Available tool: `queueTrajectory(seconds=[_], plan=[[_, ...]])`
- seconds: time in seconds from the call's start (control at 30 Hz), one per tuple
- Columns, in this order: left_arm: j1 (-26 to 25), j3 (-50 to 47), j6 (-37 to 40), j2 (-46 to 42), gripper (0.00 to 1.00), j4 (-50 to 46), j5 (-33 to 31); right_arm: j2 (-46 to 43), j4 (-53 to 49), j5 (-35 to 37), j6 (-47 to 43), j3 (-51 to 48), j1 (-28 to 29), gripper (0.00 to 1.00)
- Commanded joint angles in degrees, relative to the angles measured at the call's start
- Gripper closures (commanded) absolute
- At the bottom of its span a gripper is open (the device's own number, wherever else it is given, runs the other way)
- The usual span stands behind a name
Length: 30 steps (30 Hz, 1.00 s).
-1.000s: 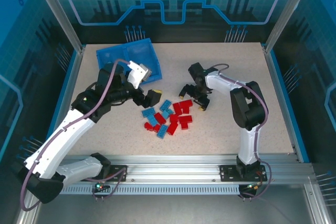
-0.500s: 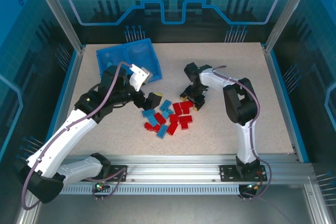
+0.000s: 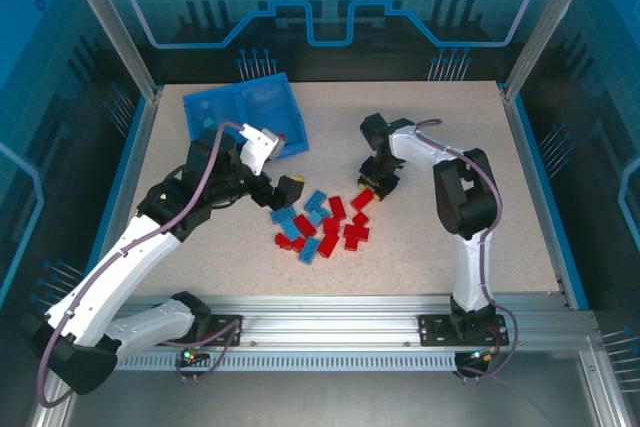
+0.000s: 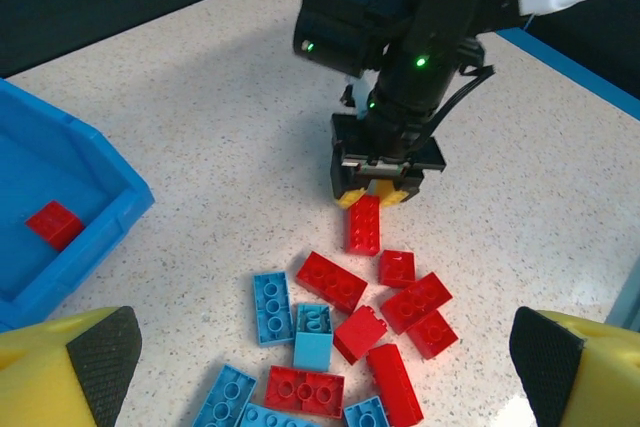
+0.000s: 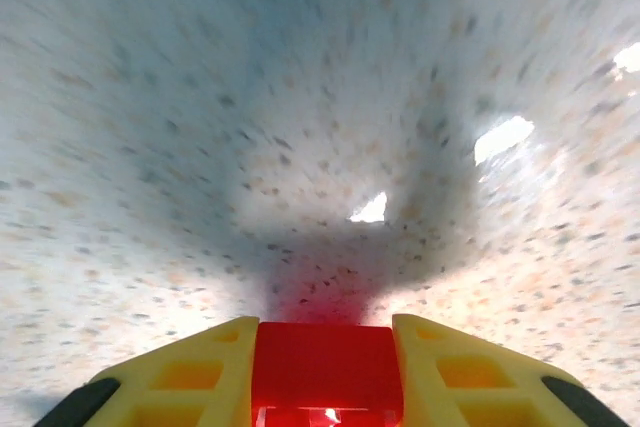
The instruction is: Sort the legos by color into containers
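Note:
Red and light blue legos (image 3: 318, 229) lie in a loose pile mid-table, seen close up in the left wrist view (image 4: 340, 347). My right gripper (image 3: 373, 187) points down at the pile's far edge and is shut on one end of a red lego (image 4: 364, 224), which sits between its yellow fingers (image 5: 190, 382). That lego (image 5: 325, 365) is at or just above the tabletop. My left gripper (image 3: 276, 173) hovers open over the pile's left side, its pads (image 4: 98, 357) wide apart. The blue containers (image 3: 240, 97) stand at the back left, with one red lego (image 4: 53, 224) in the nearer compartment.
The blue tray wall (image 4: 95, 242) is just left of the pile. The speckled table (image 3: 450, 127) is bounded by blue side rails and a metal frame. The right arm's links (image 3: 462, 197) rise to the right of the pile.
My right gripper has shut on the red lego at the pile's far edge and shifted slightly. The left arm has drawn a little left and nearer, staying open.

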Motion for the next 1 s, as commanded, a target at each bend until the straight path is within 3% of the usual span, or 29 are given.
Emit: queueTrajectory(seconds=[0.0, 0.17, 0.27, 0.37, 0.5, 0.73, 0.97], plan=[[-0.2, -0.6, -0.9, -1.5, 0.01, 2.4, -3.4, -4.9, 0.7, 4.7, -6.3, 4.2, -0.7, 0.73], [-0.2, 0.2, -4.1, -2.0, 0.01, 3.2, -9.2, -7.1, 3.0, 7.0, -16.7, 10.9, 1.9, 0.73], [-0.1, 2.4, -10.7, -1.7, 0.01, 1.7, -17.8, -6.4, 5.2, 9.2, -23.7, 17.5, 5.7, 0.74], [0.0, 5.9, -19.1, -0.4, 0.01, -4.0, -26.6, -3.0, 6.9, 14.6, -31.1, 26.3, 10.6, 0.75], [0.8, 9.4, -24.9, 1.2, 0.01, -12.5, -32.8, 5.3, 10.8, 21.2, -41.4, 39.5, 15.9, 0.75], [5.4, 8.1, -42.5, -0.5, 0.01, -25.2, -35.5, 28.4, 10.7, 22.4, -48.4, 70.2, 18.2, 0.75], [5.9, 5.0, -40.4, -4.2, 0.01, -26.4, -33.7, 34.7, 27.5, 19.4, -53.5, 67.8, 19.7, 0.73]])
